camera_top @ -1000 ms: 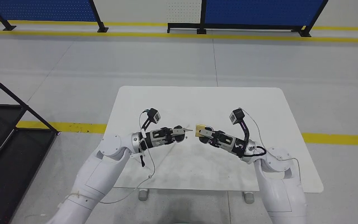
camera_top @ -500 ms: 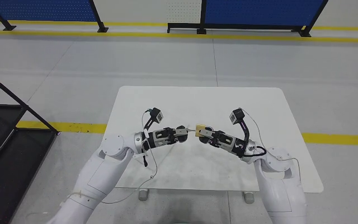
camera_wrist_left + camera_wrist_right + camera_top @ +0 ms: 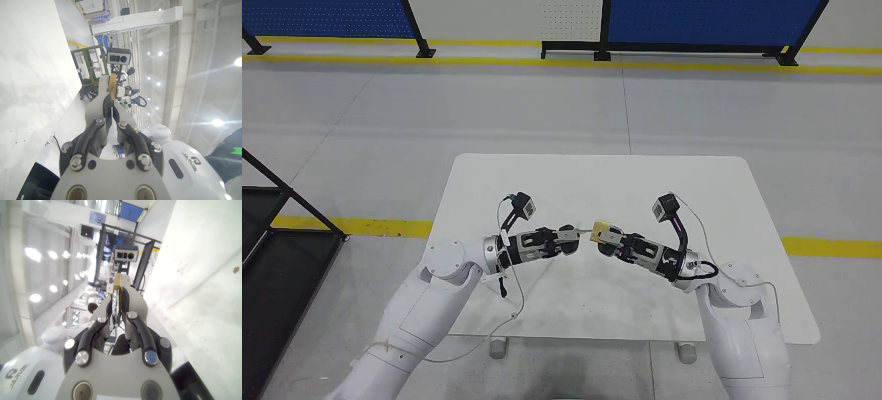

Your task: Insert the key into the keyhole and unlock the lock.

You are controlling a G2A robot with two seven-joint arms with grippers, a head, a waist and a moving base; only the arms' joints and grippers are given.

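Floor (image 3: 362, 120): grey, crossed by yellow lines (image 3: 832, 246). Blue partition panels (image 3: 712, 20) stand along its far side, and a black frame rack (image 3: 272, 230) sits at the left edge of the top view.
Tabletop (image 3: 672, 190): white with rounded corners. Both arms meet above its middle.
Left gripper (image 3: 572, 236) (image 3: 111, 102): held above the tabletop and aimed at the other gripper. Its fingers are drawn in to a narrow slit, pinching the key flat between the pads.
Right gripper (image 3: 610, 238) (image 3: 118, 291): facing the left one, just beside it. Its fingers are almost together, clamped on the lock's chrome shackle (image 3: 115, 306).
Lock (image 3: 599, 230) (image 3: 112, 86) (image 3: 117, 280): a brass padlock held off the tabletop between the two grippers. Its body sticks out past the right fingertips toward the left gripper.
Key (image 3: 584, 235) (image 3: 112, 111): thin and silvery, seen edge-on in the left wrist view. Its blade points at the brass body and its tip reaches it. Whether the tip sits inside the keyhole cannot be told.
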